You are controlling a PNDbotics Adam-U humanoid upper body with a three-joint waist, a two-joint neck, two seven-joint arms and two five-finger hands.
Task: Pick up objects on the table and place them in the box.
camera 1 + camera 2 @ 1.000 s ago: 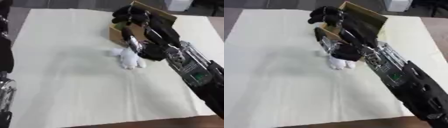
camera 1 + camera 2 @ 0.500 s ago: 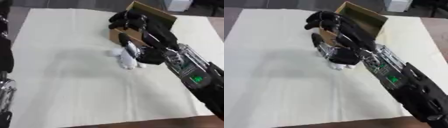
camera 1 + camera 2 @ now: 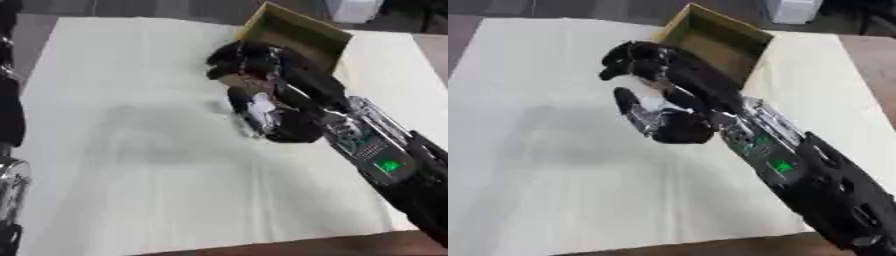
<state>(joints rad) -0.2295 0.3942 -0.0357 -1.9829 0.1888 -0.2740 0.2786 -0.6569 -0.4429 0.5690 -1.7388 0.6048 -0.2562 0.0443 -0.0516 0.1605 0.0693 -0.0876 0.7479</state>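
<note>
On the cream tablecloth (image 3: 131, 165), right hand (image 3: 671, 117) fingers (image 3: 632, 52) open above a white object (image 3: 260, 103), cardboard box (image 3: 719, 37) just behind

We see the surface (image 3: 411, 55), brown at its edges, covered by a pale cloth (image 3: 131, 165) with faint creases. An open cardboard box (image 3: 719, 42) sits on the cloth's far part.

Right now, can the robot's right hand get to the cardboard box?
Probably yes. The right hand is raised just in front of the cardboard box, with something white on the cloth below its open fingers. The box's top is open and nothing shows between them.
</note>
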